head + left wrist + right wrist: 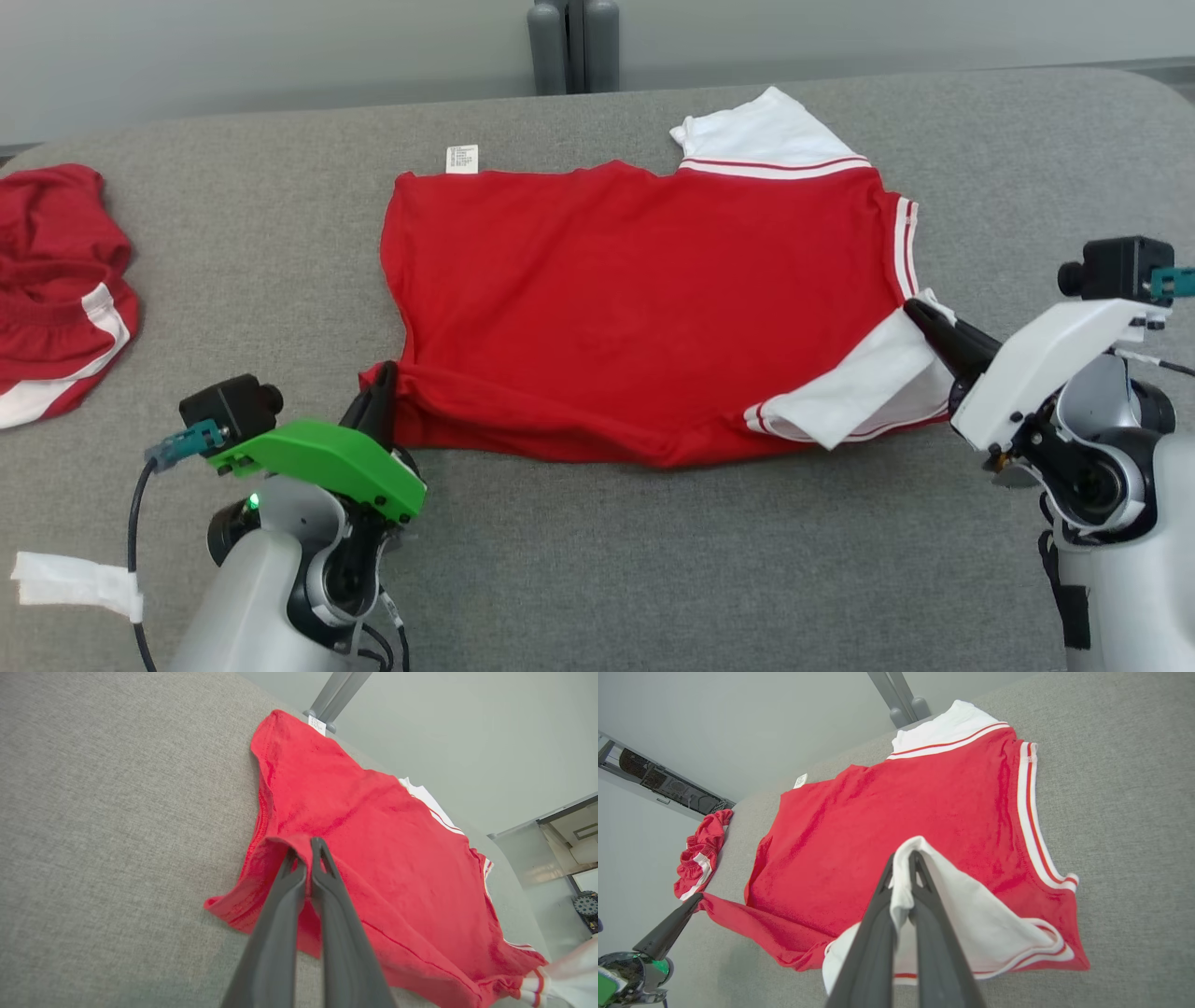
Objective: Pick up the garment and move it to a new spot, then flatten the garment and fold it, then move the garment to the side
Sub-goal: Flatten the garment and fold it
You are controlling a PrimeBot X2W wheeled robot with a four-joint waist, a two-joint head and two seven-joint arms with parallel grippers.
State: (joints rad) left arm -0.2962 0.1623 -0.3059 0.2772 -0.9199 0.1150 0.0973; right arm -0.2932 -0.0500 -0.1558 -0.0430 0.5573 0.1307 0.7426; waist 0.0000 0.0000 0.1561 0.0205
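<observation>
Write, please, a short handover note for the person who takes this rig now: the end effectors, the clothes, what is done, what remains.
Left end effector: shut on the near left corner of the red fabric shirt with white sleeves.
Right end effector: shut on the near white sleeve.
The shirt lies on the grey fabric table, with its near side held up by both end effectors and being folded over the body. A crumpled red garment with white trim lies at the far left, apart from it.
Done, as it seems: the shirt is placed and mostly flattened.
Left: finish folding it, then move it to the side.
</observation>
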